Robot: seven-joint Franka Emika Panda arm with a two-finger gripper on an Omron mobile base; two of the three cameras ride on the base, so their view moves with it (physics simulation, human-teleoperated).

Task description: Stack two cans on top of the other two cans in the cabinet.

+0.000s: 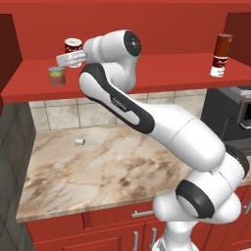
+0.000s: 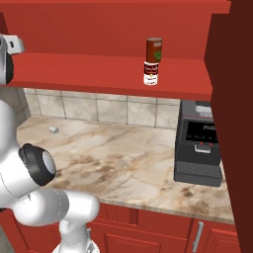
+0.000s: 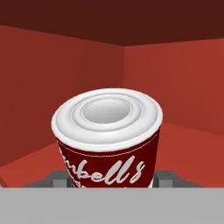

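While at cabinet (image 1: 162, 68) shelf: end effector (image 1: 73, 58) was clamped on soup can (image 1: 73, 49).
Grey can (image 1: 57, 76): just beside soup can, lower.

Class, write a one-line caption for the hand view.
Gripper closed on a red-and-white soup can, pale lid facing the camera, inside the red cabinet.

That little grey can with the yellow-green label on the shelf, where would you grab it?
Around its round side wall, coming in level from the cabinet's open front. The grey can stands upright near the shelf's front edge, so its sides are free, and the soup can in the gripper hangs just above it.
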